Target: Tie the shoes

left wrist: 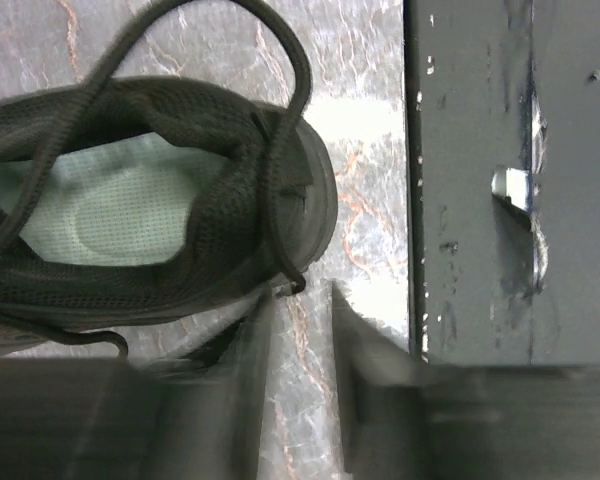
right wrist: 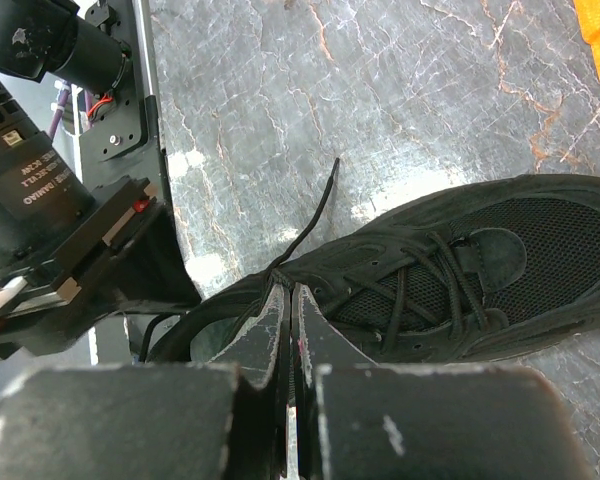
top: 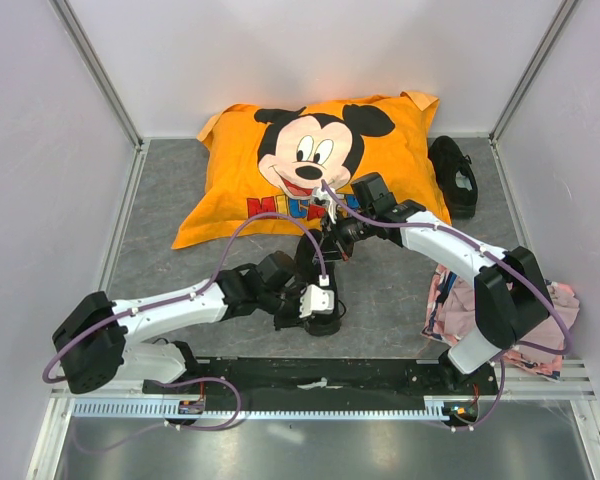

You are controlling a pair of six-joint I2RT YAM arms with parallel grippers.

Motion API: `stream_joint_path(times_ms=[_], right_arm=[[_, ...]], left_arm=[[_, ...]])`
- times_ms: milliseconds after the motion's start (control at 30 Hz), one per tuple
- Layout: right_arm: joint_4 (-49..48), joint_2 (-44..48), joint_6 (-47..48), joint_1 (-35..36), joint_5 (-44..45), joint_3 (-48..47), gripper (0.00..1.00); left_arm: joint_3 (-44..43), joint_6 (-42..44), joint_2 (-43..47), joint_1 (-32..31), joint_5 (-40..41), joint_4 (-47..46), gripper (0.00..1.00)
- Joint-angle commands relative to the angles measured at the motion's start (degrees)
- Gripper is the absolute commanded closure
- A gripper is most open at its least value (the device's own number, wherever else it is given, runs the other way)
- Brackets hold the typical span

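right gripper (right wrist: 288, 290) jaws shut, looks pinched on a lace (right wrist: 315, 215) of the shoe (right wrist: 480, 260) mid-table. left gripper (left wrist: 300, 310) jaws nearly shut, by the heel. Pull lace taut b4 looping. Room: pillow (top: 310, 170) close behind toe, base rail (left wrist: 510, 200) near heel; 2nd shoe (top: 452, 175) back right, well apart.

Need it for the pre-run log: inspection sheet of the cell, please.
Surface: grey marbled table.
Job's things: shoe under the grippers, untied; second shoe back right.
Clutter: orange pillow at back; pink cloth by the right arm's base.
Grippers: left gripper nearly shut by the heel; right gripper shut on lace.
Cables: purple cables along both arms, no snag seen.
Surroundings: white walls.
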State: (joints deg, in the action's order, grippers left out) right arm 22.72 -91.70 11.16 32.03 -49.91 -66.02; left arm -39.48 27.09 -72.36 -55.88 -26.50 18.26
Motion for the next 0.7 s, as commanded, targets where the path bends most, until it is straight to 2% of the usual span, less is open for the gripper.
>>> stream_joint_path(times_ms=[0,33,133,300,400,433,533,633,667], right_arm=[[-2.2,-0.1,0.1,0.0,-1.6,0.6,1.00],[-2.2,-0.1,0.0,0.0,-1.6,0.5,1.00],[-2.4,-0.1,-0.3,0.0,-1.7,0.5,1.00],[-2.9,-0.2,-0.8,0.0,-2.0,0.5,1.00],[-2.8,0.0,-0.7,-0.1,-1.9,0.5,1.00],[-2.8,0.0,-0.7,-0.1,-1.9,0.5,1.00],[-2.8,0.0,-0.6,0.0,-1.9,0.4,1.00],[-2.9,-0.1,-0.5,-0.1,-2.2,0.3,1.00],[-2.9,-0.1,-0.4,-0.1,-2.3,0.4,1.00]], left_arm=[[-2.4,-1.0,1.5,-0.4,-3.2,-2.1,0.88],[-2.2,-0.1,3.3,-0.4,-5.5,-2.7,0.98],[-3.7,-0.6,4.7,-0.8,-11.2,-3.1,0.98],[-16.7,-9.4,-1.1,-5.7,-12.4,-8.2,0.97],[-22.7,-13.0,-6.2,-6.1,-8.6,-7.3,0.67],[-24.3,-12.2,-6.8,-6.1,-7.7,-5.7,0.54],[-22.8,-7.2,-4.6,-4.8,-10.2,-0.2,0.46],[-15.7,-7.4,4.2,-0.2,-12.1,-2.7,0.43],[-14.2,-8.3,6.2,4.0,-12.7,-3.2,0.43]])
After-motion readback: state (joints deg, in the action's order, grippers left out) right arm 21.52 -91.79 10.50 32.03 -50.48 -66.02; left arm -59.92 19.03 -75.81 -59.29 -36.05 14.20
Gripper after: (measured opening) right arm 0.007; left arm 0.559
